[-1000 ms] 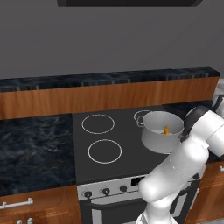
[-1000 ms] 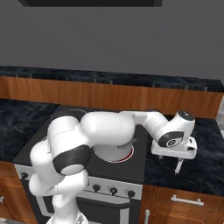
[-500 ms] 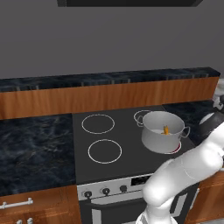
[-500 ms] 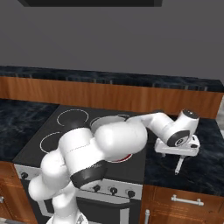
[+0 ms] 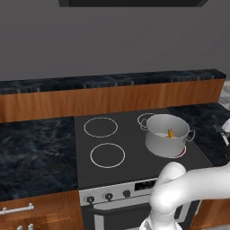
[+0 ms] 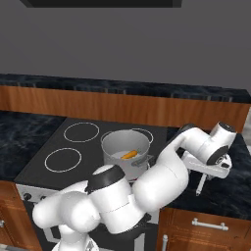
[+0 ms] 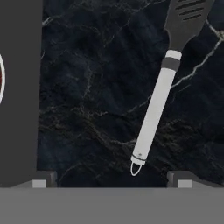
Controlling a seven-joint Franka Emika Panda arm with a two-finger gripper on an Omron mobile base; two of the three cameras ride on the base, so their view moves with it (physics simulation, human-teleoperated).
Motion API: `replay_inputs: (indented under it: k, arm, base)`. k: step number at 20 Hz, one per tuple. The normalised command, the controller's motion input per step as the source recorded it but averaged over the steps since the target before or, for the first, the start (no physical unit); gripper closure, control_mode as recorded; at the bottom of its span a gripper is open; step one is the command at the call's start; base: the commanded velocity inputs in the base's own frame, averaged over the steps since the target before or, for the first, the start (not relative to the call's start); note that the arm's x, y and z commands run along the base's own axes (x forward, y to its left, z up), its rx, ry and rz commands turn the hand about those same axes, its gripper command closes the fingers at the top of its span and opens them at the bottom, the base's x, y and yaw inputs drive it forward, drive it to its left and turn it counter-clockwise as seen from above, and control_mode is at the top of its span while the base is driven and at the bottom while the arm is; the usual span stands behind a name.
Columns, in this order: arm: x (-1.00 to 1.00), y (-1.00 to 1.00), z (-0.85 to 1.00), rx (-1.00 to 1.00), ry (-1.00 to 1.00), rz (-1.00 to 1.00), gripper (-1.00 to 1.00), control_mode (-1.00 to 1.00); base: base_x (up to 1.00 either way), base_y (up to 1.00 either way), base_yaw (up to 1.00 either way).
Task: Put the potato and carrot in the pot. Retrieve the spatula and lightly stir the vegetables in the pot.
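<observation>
The silver-grey pot (image 5: 167,134) stands on the stove's front right burner, with the orange carrot (image 5: 170,133) lying inside it. From the other side, the pot (image 6: 126,149) and the carrot (image 6: 129,155) show again. The potato is hidden. The spatula (image 7: 153,118), with a white handle and a dark slotted head, lies flat on the dark marble counter right of the stove. My gripper (image 7: 111,181) hovers open above the handle's loop end, nothing between its fingertips (image 7: 181,180). The gripper (image 6: 205,172) hangs over the spatula handle (image 6: 201,185).
The black stove top (image 5: 121,148) has two white-ringed burners on its left half. A dark marble counter (image 6: 230,188) lies to the right and another (image 5: 31,148) to the left. A wooden backsplash ledge (image 5: 112,99) runs behind. The stove's edge (image 7: 19,96) is close beside the spatula.
The arm has swung lower and further right, uncovering the pot in the right base view. The gripper shifted slightly right over the spatula and stayed open.
</observation>
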Motion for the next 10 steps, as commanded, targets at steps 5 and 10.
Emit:
replay_inputs:
  k: [5,10]
  arm:
    - [0.0,0.0,-0.28,-0.06,0.11,-0.11,-1.0,-1.0]
    - [0.08,0.0,-0.44,-0.11,0.05,-0.08,-1.0,-1.0]
  base:
    - [0.0,0.0,0.0]
    - [0.0,0.0,0.0]
